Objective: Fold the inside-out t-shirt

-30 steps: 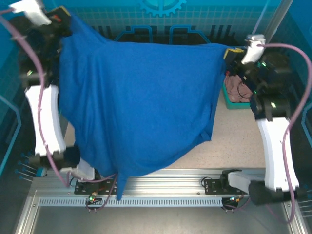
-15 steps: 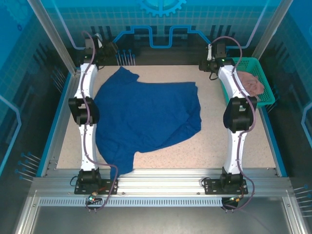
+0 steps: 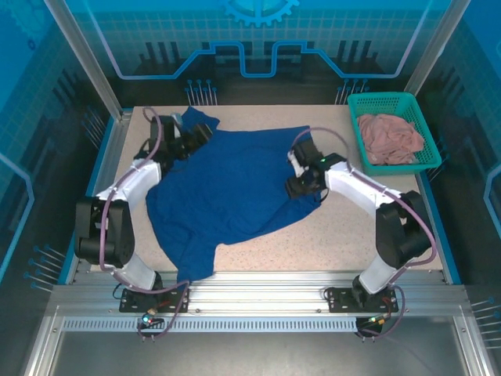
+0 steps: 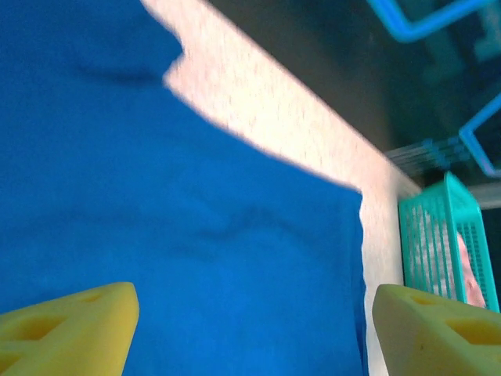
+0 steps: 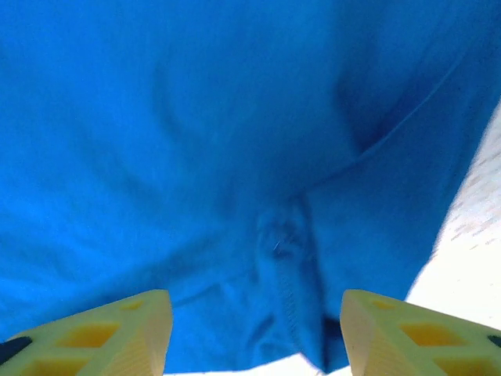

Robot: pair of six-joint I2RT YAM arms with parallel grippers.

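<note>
Finds the royal-blue t-shirt [image 3: 235, 196] spread out on the speckled desk [image 3: 376, 227], covering its left and middle part. Notes one point of cloth reaching toward the far left corner and another drooping to the near edge beside the left arm's base. Shows soft wrinkles, no neat fold.

Places the left tool [image 4: 257, 294] well above the far left part of the shirt, yellow fingers [image 4: 78, 325] spread wide, nothing clamped between them, only blue cloth beneath. Catches, past those fingers, the shirt's far edge, a strip of bare desk, and at the right the teal basket [image 4: 438, 235].

Places the right tool [image 5: 254, 301] over the shirt's right edge, likewise released: fingers apart, no cloth pinched, a stitched seam and a turned-over hem lying below the gap, pale desk showing at the lower right corner.

Puts the basket at the far right corner of the desk, well apart from the shirt, holding a crumpled dusty-pink cloth [image 3: 390, 139]. Has neither tool touching the fabric.
</note>
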